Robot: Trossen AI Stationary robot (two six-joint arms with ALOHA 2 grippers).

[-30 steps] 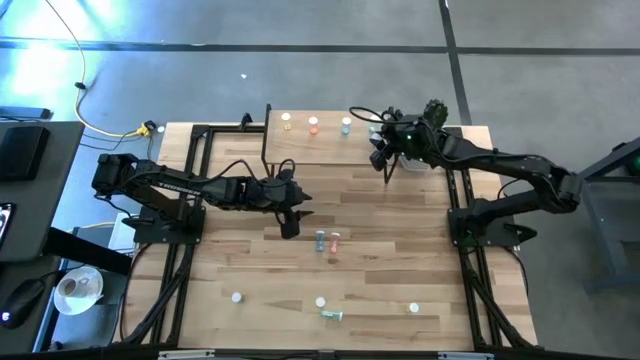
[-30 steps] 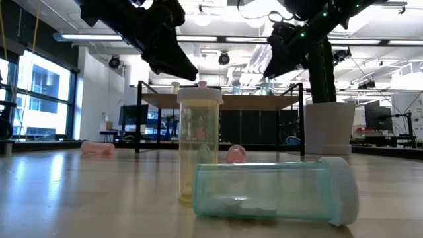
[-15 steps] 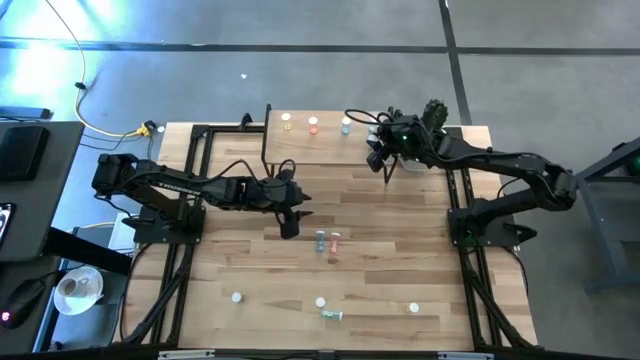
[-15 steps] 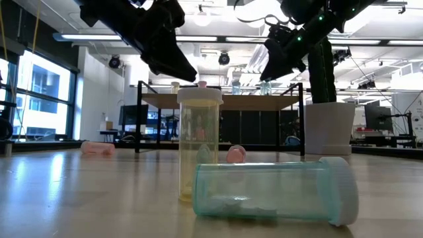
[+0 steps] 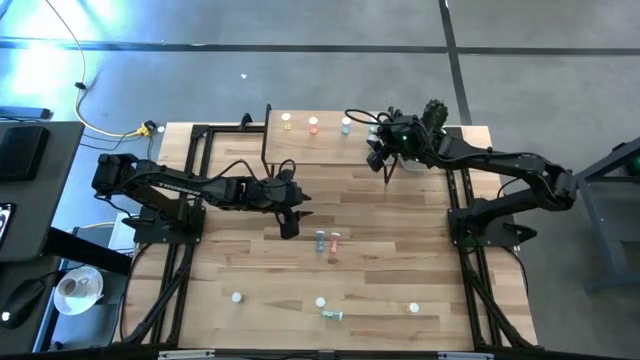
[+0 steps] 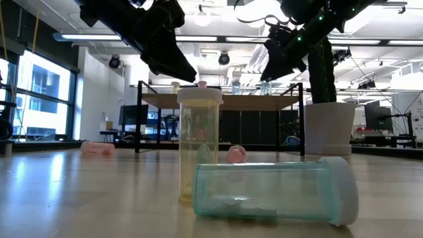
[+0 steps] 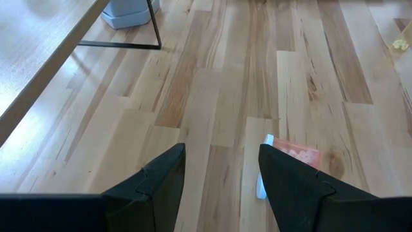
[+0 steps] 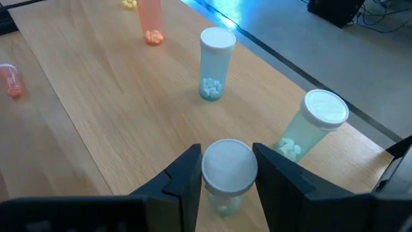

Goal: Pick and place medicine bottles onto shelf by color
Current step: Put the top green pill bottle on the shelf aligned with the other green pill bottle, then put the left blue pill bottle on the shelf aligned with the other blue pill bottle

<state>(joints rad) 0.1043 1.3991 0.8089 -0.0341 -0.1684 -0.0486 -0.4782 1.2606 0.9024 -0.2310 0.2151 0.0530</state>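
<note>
The shelf (image 5: 320,145) stands at the table's far edge with yellow (image 5: 286,120), pink (image 5: 313,124) and blue (image 5: 346,124) medicine bottles upright on it. My right gripper (image 8: 226,171) is over the shelf's right end, shut on a green white-capped bottle (image 8: 225,169). A second green bottle (image 8: 315,125) stands just beyond it, near the shelf's edge. My left gripper (image 7: 222,174) hovers open above mid-table. A pink bottle (image 7: 293,156) lies on its side just past the gripper's fingers. My right gripper has the green bottle's white cap (image 8: 226,161) between its two fingers, one on each side. The fingers slant down at it from the table's right. The bottle is upright on the shelf board; its lower end shows below the cap.
A blue (image 5: 320,240) and a pink bottle (image 5: 334,240) lie mid-table. Several more sit near the front edge, among them an upright yellow one (image 6: 199,142) and a green one on its side (image 6: 277,192). A white cactus pot (image 6: 328,129) stands beside the shelf's right end.
</note>
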